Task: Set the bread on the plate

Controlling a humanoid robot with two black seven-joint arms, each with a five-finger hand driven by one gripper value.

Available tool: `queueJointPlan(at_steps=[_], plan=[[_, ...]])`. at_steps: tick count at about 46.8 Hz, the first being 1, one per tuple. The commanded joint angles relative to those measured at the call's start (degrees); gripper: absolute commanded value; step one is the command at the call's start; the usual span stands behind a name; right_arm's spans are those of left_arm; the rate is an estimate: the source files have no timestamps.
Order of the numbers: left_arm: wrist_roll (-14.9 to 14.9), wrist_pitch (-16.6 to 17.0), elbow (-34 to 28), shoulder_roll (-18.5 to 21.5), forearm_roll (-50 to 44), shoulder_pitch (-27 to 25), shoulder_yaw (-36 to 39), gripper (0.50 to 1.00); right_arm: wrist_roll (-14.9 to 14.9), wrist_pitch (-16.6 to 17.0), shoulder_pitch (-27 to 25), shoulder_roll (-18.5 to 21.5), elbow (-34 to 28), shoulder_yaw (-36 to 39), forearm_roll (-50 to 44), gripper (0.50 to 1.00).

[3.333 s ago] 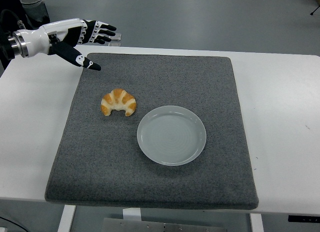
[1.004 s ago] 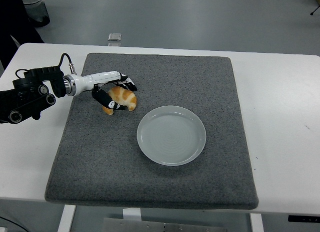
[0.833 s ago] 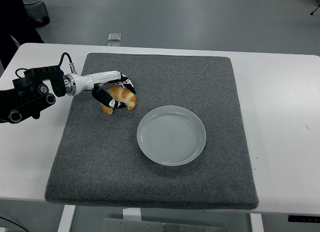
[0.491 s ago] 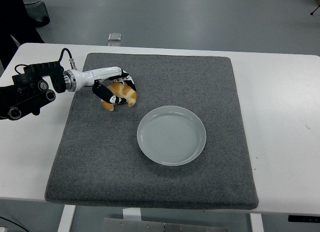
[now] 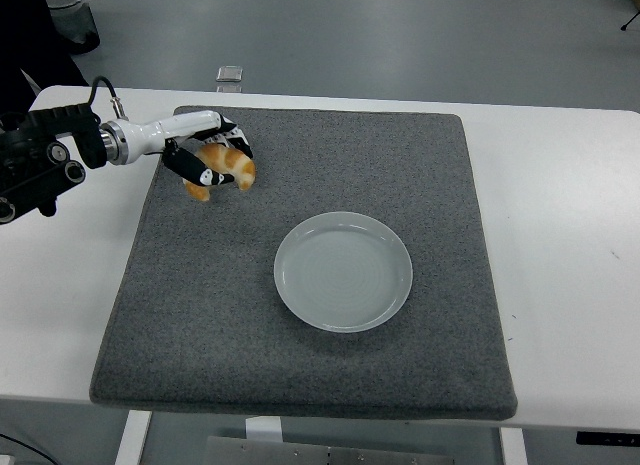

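The left hand [image 5: 208, 157] curls its fingers around the bread [image 5: 222, 170], holding it clear of the mat [image 5: 330, 135]. The plate [image 5: 343, 271] sits down and right of the hand. A loose grip could drop the bread short.

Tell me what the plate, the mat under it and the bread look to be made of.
Plate: pale, smooth, faint concentric rings and soft sheen; ceramic or plastic, cannot tell which.
Mat: dark grey, speckled, matte and fuzzy; looks like felt or short-pile carpet.
Bread: a croissant, golden-brown ridged crust with paler bands; real pastry or a replica is unclear. The left hand grips it.
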Motion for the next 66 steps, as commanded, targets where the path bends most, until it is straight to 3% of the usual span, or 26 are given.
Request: queueJointPlan(at_steps=[1,15,28,38,54,66], plan=[[-0.1,-1.6,-0.1,2.0,-0.6,-2.4,0.1,0.500,0.0,0.0,0.0,0.0,0.0,0.0,0.0,0.930],[-0.1,-7.7,-0.1,5.1,-1.5,-12.7,0.2,0.500,0.0,0.1,0.0,0.0,0.0,0.0,0.1,0.930],[-0.1,-9.6,-3.9,4.4,-1.5,-19.1,0.8,0.500,0.0,0.1,0.0,0.0,0.0,0.0,0.1,0.930],[-0.1,-8.7,-10.8,2.6,-1.4,-17.8,0.6,0.500,0.0,0.1,0.0,0.0,0.0,0.0,0.1,0.932],[0.3,-5.2,-13.0,-4.5,-0.2,-14.7,0.9,0.500,0.0,0.1,0.0,0.0,0.1,0.0,0.1,0.932],[0.5,-3.6,-17.4,-6.6,0.2,-11.2,1.1,0.500,0.0,0.1,0.0,0.0,0.1,0.0,0.1,0.930]])
